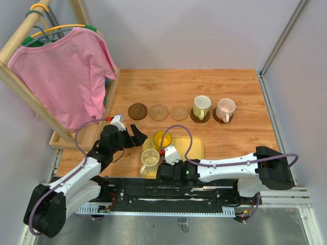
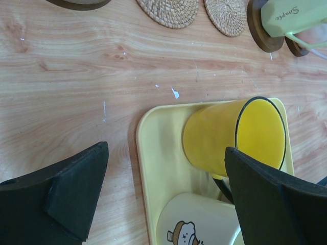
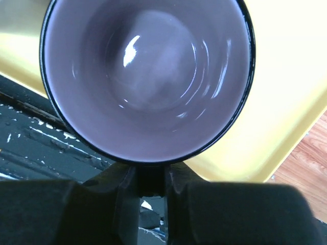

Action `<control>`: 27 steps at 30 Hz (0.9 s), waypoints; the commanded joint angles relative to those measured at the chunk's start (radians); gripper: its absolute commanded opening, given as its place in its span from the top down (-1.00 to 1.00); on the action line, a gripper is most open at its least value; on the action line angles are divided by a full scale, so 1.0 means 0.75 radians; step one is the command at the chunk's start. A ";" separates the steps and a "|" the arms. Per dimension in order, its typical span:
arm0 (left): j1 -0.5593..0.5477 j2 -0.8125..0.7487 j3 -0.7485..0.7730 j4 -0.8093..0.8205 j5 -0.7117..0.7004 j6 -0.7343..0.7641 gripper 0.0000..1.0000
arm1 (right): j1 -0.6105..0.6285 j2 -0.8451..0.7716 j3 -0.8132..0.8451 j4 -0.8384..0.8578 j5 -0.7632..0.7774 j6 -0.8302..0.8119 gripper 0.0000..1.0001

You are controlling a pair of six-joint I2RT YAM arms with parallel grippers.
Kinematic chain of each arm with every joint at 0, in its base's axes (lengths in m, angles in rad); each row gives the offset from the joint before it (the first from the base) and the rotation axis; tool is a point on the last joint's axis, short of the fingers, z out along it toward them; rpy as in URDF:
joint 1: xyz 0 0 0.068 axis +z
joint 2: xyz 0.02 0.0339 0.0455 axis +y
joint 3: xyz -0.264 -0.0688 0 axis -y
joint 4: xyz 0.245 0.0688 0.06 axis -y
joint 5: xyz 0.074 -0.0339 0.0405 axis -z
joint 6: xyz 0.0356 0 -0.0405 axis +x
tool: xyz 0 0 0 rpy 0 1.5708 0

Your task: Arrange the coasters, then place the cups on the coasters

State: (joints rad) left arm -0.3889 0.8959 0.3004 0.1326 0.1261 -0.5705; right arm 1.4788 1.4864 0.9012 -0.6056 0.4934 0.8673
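Note:
Three bare coasters lie in a row: one dark brown [image 1: 137, 111] and two tan woven [image 1: 159, 112] [image 1: 179, 112]. To their right, a cream cup [image 1: 201, 106] and a pale pink cup [image 1: 225, 108] each stand on a dark coaster. The yellow tray [image 1: 196, 148] holds a yellow cup [image 1: 162, 139] and a cream cartoon cup [image 1: 149, 159]. My right gripper [image 3: 151, 176] is shut on the dark handle of a purple-grey cup [image 3: 148, 76] over the tray's near edge. My left gripper [image 2: 166, 153] hangs open above the tray's left edge, beside the yellow cup [image 2: 230, 135].
A wooden rack with a pink shirt [image 1: 66, 76] stands at the far left, its base frame [image 1: 76, 138] along the table's left side. Grey walls close in the back and right. The arms' black base rail [image 1: 179, 191] runs along the near edge.

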 commanded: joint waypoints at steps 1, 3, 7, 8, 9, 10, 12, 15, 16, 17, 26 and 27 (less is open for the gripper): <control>-0.012 0.011 -0.014 0.039 0.006 -0.006 -0.99 | 0.030 -0.033 0.000 -0.010 0.007 0.002 0.92; -0.011 0.014 -0.015 0.039 0.006 -0.006 -0.99 | 0.031 -0.043 -0.001 -0.025 0.000 0.006 0.98; -0.012 0.014 -0.016 0.036 0.005 -0.004 -0.99 | 0.039 -0.092 -0.014 -0.082 0.020 0.048 0.99; -0.012 0.014 -0.015 0.036 0.006 -0.004 -0.99 | 0.040 -0.111 -0.017 -0.105 0.035 0.068 0.99; -0.012 0.014 -0.014 0.036 0.005 -0.004 -0.99 | 0.040 -0.131 -0.018 -0.136 0.051 0.093 0.99; -0.012 0.014 -0.012 0.035 0.007 -0.004 -0.99 | 0.040 -0.155 -0.016 -0.172 0.074 0.124 0.99; -0.011 0.014 -0.010 0.037 0.006 -0.003 -0.99 | 0.041 -0.203 0.006 -0.262 0.129 0.196 0.99; -0.012 0.014 0.000 0.038 0.004 0.000 -0.99 | 0.038 -0.272 0.045 -0.401 0.242 0.319 0.99; -0.012 0.014 0.004 0.039 0.003 0.000 -0.99 | 0.036 -0.294 0.050 -0.433 0.290 0.368 0.99; -0.011 0.016 0.010 0.040 0.001 0.003 -0.99 | 0.023 -0.315 0.055 -0.452 0.322 0.381 0.99; -0.013 0.045 0.081 0.029 -0.043 0.030 -0.99 | -0.336 -0.332 0.204 -0.354 0.352 0.168 0.99; -0.013 0.051 0.096 0.024 -0.053 0.038 -0.99 | -0.378 -0.314 0.233 -0.342 0.351 0.142 0.99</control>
State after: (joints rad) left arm -0.3893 0.9222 0.3176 0.1322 0.1177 -0.5686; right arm 1.2922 1.2385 0.9760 -0.8944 0.6506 1.0542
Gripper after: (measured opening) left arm 0.994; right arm 0.183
